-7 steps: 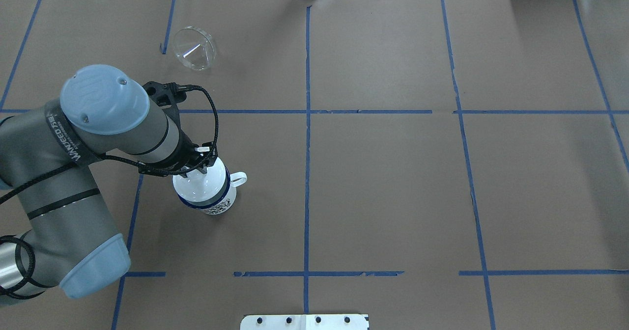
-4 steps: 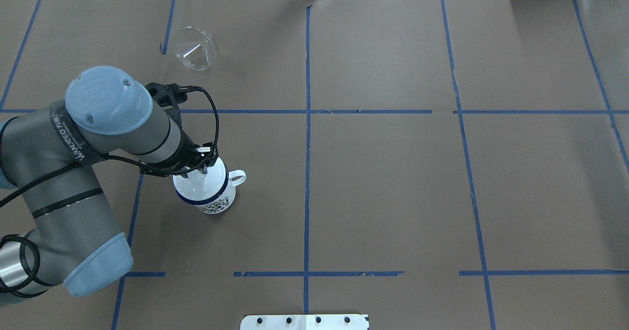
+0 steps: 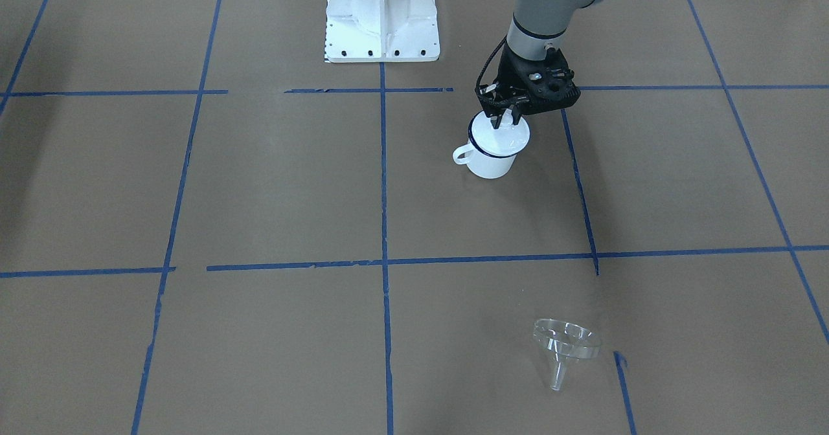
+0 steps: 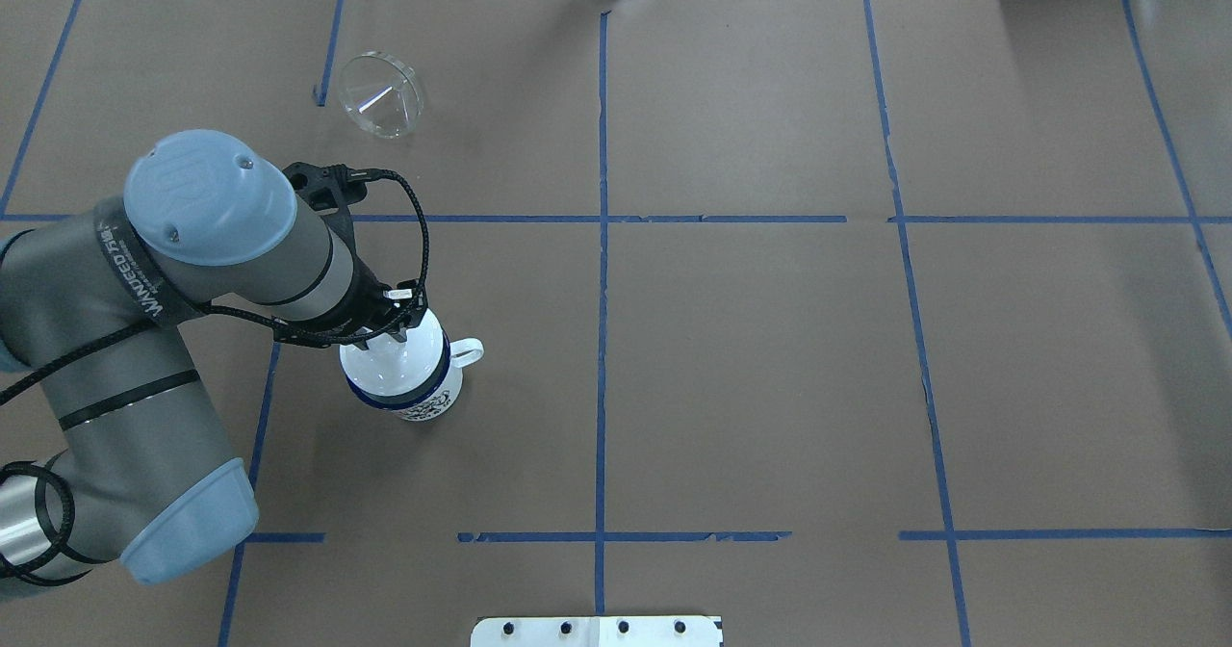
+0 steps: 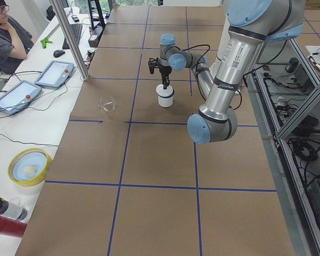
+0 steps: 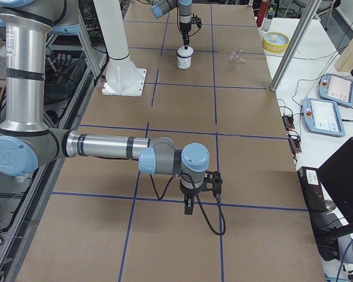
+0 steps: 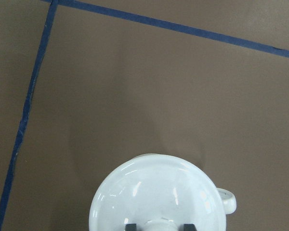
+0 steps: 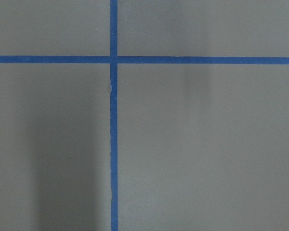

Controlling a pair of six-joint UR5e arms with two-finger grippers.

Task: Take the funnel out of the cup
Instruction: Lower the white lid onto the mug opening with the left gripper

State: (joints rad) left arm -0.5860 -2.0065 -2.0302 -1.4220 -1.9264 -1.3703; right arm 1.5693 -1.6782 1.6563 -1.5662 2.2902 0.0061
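Observation:
The clear funnel lies on its side on the brown table, well away from the cup; it also shows in the overhead view. The white cup with a blue rim stands upright, handle out to the side. A white lid with a knob covers it. My left gripper stands straight above the cup, its fingers on either side of the knob and shut on it. My right gripper hangs over bare table far from both; I cannot tell if it is open.
The white robot base plate sits at the table's robot-side edge. A yellow bowl and tablets lie on a side bench, where a person sits. Blue tape lines mark the brown paper.
The left arm and the lidded cup stayed about where they were. The funnel has not moved.

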